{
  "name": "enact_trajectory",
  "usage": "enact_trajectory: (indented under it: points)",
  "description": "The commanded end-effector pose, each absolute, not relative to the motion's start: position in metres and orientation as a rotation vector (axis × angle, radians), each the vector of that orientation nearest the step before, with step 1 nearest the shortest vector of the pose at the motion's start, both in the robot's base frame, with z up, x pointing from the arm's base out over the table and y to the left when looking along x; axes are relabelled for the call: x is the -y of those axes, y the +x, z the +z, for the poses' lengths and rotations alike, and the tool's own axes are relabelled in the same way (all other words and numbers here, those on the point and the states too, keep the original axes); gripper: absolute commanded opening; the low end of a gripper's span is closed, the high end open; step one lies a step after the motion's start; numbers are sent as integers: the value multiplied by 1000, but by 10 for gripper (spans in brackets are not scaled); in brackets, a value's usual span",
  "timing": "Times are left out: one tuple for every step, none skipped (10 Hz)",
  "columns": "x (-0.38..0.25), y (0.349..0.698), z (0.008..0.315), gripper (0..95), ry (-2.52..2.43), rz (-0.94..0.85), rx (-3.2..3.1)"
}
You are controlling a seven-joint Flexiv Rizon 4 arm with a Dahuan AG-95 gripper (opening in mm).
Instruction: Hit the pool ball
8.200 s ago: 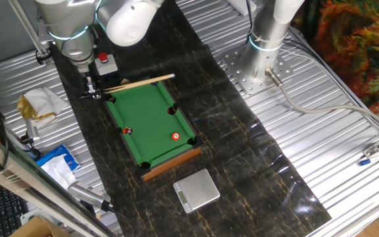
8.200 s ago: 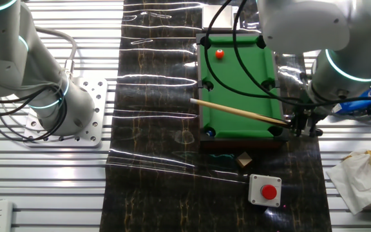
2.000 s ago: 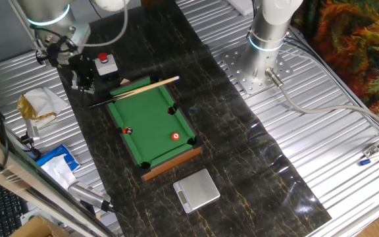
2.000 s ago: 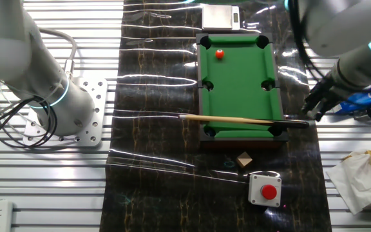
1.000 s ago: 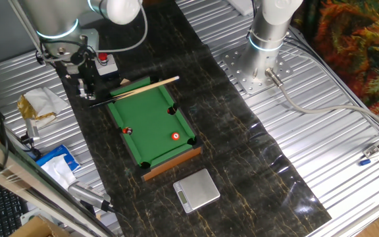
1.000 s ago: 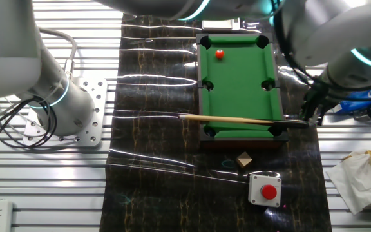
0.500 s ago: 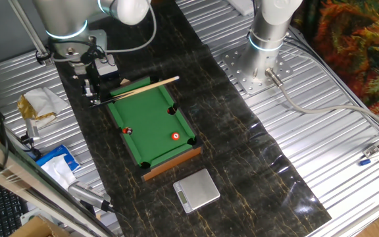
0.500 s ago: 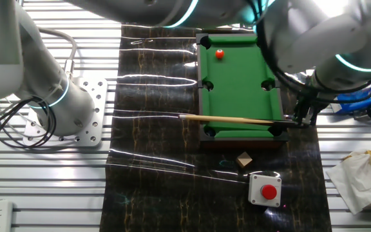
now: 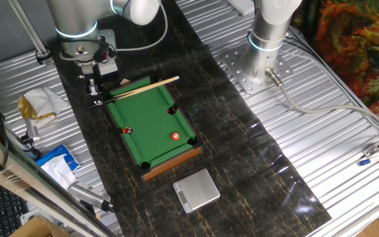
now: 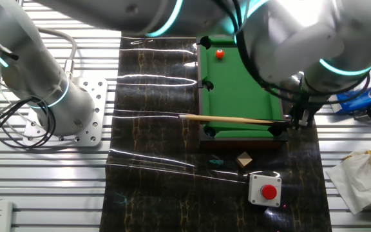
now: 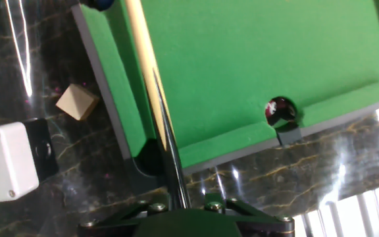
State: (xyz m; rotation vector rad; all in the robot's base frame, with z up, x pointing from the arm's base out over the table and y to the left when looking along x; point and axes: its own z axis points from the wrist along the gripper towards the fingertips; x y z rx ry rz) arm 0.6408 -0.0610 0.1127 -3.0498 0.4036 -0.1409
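The pool ball point(image 9: 176, 136) is tiny, red with a white spot, and lies near a corner pocket of the green mini pool table point(image 9: 151, 122); it also shows in the other fixed view point(image 10: 219, 54). A darker little ball point(image 11: 280, 110) sits at the cushion. The wooden cue point(image 9: 137, 85) lies across the table's end. My gripper point(image 9: 96, 94) hangs over the cue's dark butt end point(image 10: 298, 117). In the hand view the cue point(image 11: 151, 85) runs down between my jaws point(image 11: 179, 207), which stand apart on either side of it.
A white box with a red button point(image 10: 265, 189) and a small wooden block point(image 11: 77, 102) lie just off the table's end. A digital scale point(image 9: 197, 189) lies past the far end. Crumpled paper point(image 9: 38, 104) and a blue packet point(image 9: 54, 164) lie on the metal bench.
My arm has swung back over the last second and come down over the cue's butt end. Before that the cue swung a little; both balls have not moved.
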Motion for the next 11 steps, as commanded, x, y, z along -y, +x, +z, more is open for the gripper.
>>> enact_trajectory:
  points:
    - [61,640,110,380,-3031,-133,-405]
    - [61,639,106,380,-3031,-133,-405]
    - [60,639,103,380,-3028,-131,-408]
    - [60,638,102,380,-3028,-131,-413]
    - [60,636,100,380,-3034,-130,-427]
    - [60,634,99,190,-3036,-130,-430]
    - [61,630,96,190,-3044,-135,-438]
    - [61,627,94,190,-3044,-134,-439]
    - [62,625,93,190,-3047,-140,-449]
    - [62,623,91,190,-3043,-141,-450]
    - [62,622,91,190,-3043,-142,-458]
